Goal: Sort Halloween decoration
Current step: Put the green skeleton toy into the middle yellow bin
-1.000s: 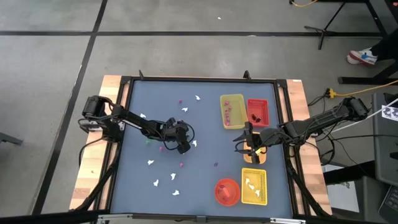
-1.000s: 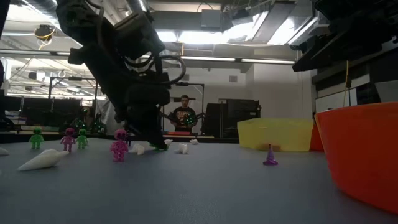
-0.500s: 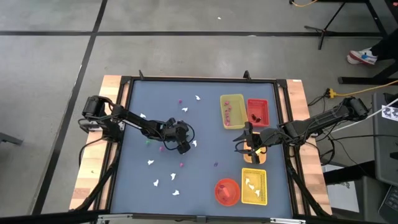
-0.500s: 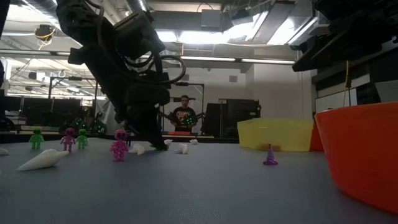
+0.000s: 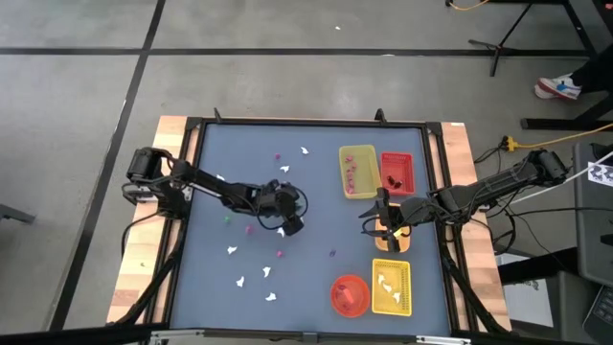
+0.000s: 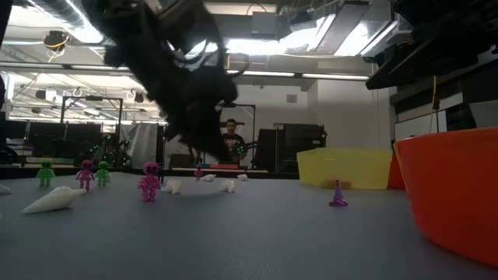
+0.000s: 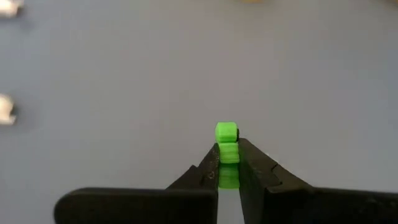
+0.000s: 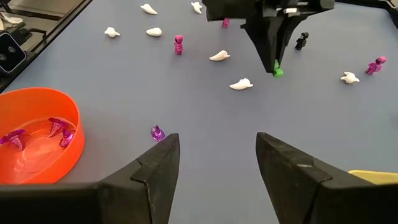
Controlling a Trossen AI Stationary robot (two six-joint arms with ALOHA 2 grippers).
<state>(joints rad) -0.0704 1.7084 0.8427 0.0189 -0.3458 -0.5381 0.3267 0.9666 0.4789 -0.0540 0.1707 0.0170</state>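
One green figure [image 7: 226, 146] was pinched in the left pincer [image 5: 288, 221] above the middle of the counter [image 5: 316, 268], so the carry step was in hand. Next it needed moving to a tray near the right edge, where the right pincer [image 8: 217, 163] waited wide and empty.

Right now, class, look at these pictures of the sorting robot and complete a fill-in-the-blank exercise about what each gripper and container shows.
1. The left gripper is shut on a small figure whose colour is ____.
2. The right gripper waits near the trays with its fingers ____.
3. The round orange bowl holds small pieces whose colour is ____.
4. In the high view, the red tray sits beside a tray whose colour is ____.

Missing words: green; open; purple; yellow
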